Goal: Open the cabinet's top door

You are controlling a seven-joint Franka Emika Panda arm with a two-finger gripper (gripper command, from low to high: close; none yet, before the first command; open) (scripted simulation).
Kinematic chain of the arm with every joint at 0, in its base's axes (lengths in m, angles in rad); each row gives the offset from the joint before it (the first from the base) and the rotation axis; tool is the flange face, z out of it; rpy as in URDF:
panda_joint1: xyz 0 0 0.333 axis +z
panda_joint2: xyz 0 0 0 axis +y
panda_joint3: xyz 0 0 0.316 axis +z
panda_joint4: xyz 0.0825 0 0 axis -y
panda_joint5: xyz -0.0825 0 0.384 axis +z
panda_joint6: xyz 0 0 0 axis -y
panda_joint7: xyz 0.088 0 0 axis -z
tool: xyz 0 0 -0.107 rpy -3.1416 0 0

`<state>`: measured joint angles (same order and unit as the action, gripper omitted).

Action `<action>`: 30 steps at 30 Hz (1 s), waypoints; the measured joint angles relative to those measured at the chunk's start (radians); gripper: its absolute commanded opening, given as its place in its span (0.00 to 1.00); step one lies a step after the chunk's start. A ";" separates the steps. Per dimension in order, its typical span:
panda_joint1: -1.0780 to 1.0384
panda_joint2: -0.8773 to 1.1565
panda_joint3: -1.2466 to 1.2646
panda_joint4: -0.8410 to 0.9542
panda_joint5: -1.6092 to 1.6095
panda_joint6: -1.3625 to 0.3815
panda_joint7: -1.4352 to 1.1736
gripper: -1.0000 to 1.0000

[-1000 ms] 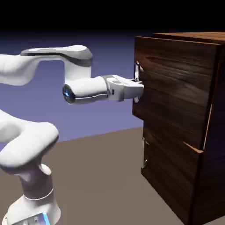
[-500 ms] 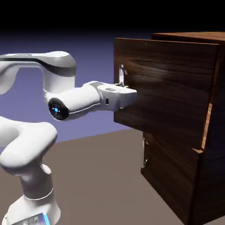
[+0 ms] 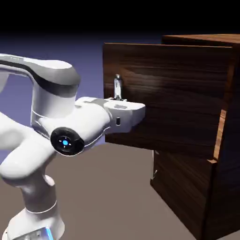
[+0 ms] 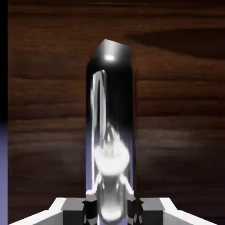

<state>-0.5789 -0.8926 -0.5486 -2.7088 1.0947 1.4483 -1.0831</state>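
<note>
The dark-brown wood-grain cabinet [image 3: 220, 140] stands at the exterior view's right. Its top door [image 3: 173, 98] is swung well out from the cabinet front, its free edge toward the arm. The door's silver handle [image 3: 117, 87] stands upright near that edge. My gripper [image 3: 123, 110] is shut on the handle's lower part. In the hand view the shiny handle [image 4: 110, 132] rises from between my fingertips [image 4: 91, 210], with the door's wood grain [image 4: 176, 110] filling the background.
The lower door [image 3: 180, 187] stays shut, its own silver handle [image 3: 153, 169] below the open panel. The brown table surface [image 3: 112, 197] spreads under the arm. My arm's elbow and forearm [image 3: 65, 136] bend close in front of the door.
The top door has swung farther open toward the exterior view's left, pulled by my gripper on its handle. My arm has folded back and lower.
</note>
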 measured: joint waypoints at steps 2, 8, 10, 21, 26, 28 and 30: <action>0.043 0.072 -0.072 0.069 -0.055 -0.079 -0.026 0.00; 0.199 0.283 -0.272 0.286 -0.169 -0.310 -0.110 0.00; 0.257 0.352 -0.338 0.359 -0.193 -0.385 -0.141 0.00; 0.556 0.736 -0.713 0.685 -0.235 -0.768 -0.370 0.00; 0.731 0.762 -0.891 0.724 -0.244 -0.800 -0.390 0.00; 0.802 0.746 -0.953 0.732 -0.251 -0.794 -0.381 0.00; 0.875 0.718 -1.011 0.741 -0.262 -0.782 -0.363 0.00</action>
<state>0.2960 -0.1744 -1.5597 -1.9676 0.8331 0.6659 -1.4463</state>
